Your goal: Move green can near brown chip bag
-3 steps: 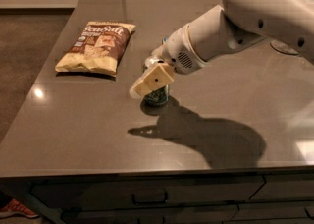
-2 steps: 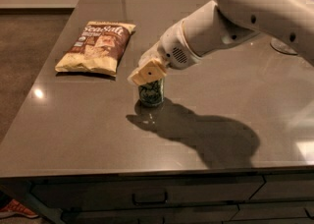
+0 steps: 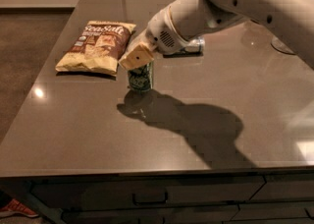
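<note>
The green can (image 3: 141,77) stands upright, its top covered by my gripper (image 3: 139,59), which is shut on it from above. It sits just off the surface or on it; I cannot tell which. The brown chip bag (image 3: 97,46) lies flat at the left rear of the table, a short gap left of the can. My white arm reaches in from the upper right.
The grey table (image 3: 162,134) ends at a front edge near the bottom and a left edge past the bag. A blue and silver can (image 3: 195,46) lies behind the arm. A glass base (image 3: 286,45) shows at the far right. Drawers sit below the front edge.
My gripper has carried the green can leftward toward the chip bag. The bag has not moved.
</note>
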Controlling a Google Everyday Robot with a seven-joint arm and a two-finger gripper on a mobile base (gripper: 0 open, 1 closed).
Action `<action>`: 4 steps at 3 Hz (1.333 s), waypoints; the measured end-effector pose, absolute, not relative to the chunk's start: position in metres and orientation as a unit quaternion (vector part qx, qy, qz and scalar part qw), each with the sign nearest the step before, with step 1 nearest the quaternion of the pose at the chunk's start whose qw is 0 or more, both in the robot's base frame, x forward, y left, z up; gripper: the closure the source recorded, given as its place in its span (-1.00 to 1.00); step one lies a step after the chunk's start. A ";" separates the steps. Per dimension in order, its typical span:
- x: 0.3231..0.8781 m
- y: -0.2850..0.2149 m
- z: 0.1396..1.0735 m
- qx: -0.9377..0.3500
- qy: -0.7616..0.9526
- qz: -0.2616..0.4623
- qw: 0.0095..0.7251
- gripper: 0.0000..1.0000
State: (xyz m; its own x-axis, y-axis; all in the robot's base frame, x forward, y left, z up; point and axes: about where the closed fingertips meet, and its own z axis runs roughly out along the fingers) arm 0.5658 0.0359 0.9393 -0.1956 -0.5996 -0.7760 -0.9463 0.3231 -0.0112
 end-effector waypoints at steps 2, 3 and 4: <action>0.617 0.076 0.961 -0.533 0.707 0.264 0.383 1.00; 0.629 0.081 0.958 -0.534 0.706 0.261 0.385 1.00; 0.641 0.076 0.949 -0.531 0.711 0.255 0.383 1.00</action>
